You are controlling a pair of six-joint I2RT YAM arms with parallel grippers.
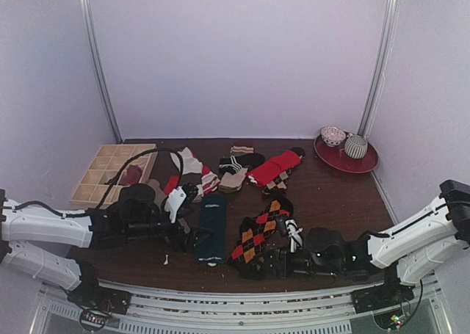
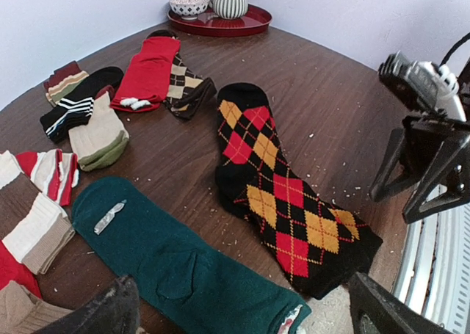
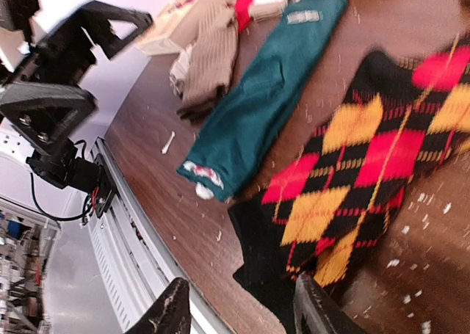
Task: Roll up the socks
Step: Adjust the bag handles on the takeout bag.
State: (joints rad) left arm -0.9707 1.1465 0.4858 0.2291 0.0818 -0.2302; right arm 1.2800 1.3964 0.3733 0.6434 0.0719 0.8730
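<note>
Jaws spread on both: right gripper (image 3: 241, 293), seemingly empty, should pinch argyle sock (image 2: 283, 194) squarely at its edge, left gripper (image 2: 242, 296) pinning it

Argyle sock (image 3: 352, 158) motion-blurred and cut off at the right edge; teal sock (image 2: 176, 260) cropped along the bottom edge.

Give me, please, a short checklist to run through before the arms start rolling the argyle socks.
1. The argyle socks lie flat and unrolled: ok.
2. The right gripper is open over their near end: ok.
3. The left gripper is open and empty: ok.
4. The teal socks lie apart from the argyle pair: ok.
5. The two argyle socks are stacked evenly: cannot tell.
</note>
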